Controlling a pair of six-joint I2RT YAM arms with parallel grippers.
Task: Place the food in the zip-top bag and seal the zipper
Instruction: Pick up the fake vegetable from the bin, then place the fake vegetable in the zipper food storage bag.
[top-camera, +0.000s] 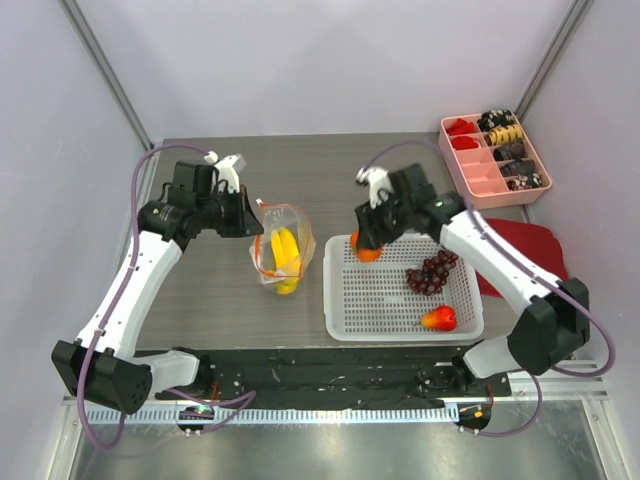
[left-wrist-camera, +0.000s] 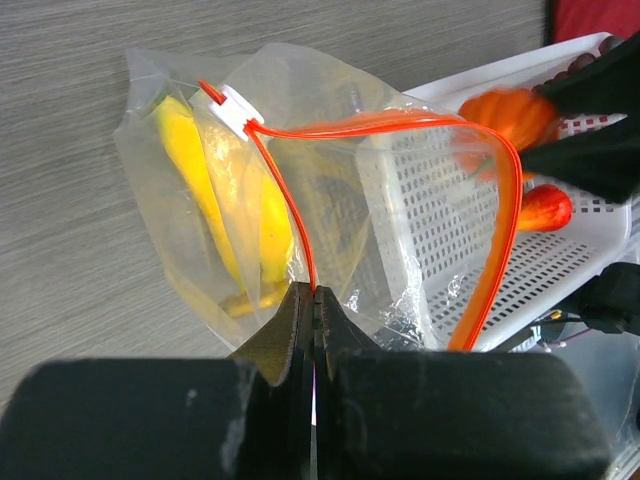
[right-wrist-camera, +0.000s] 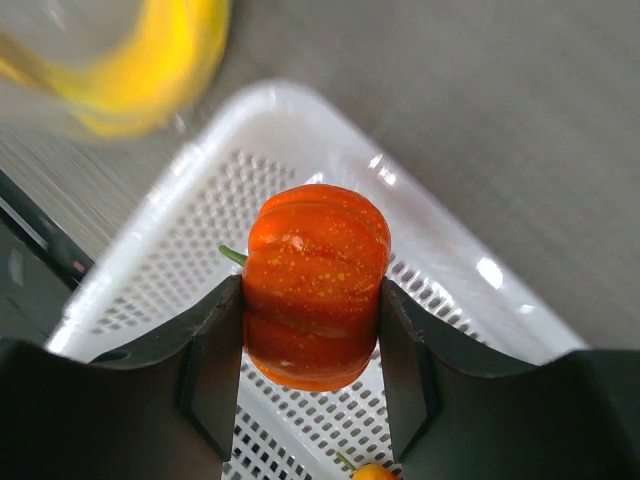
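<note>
Pumpkin (right-wrist-camera: 315, 285) — clamped in right gripper (right-wrist-camera: 312, 305).

Far bench (top-camera: 310, 165) lay open, narrow gap between zip-top bag (top-camera: 304, 232) and basket (top-camera: 372, 300), left hand (top-camera: 254, 222) blocked bag's left side.

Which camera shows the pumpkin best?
Right wrist: the pumpkin sits mid-frame, held in the right gripper over the basket. Top view shows an orange sliver under the gripper; left wrist shows it blurred beyond the bag.

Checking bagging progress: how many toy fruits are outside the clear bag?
3: the pumpkin in the right gripper at the basket's corner, the grape cluster and the red-orange fruit lying in it. None seems hidden.
</note>
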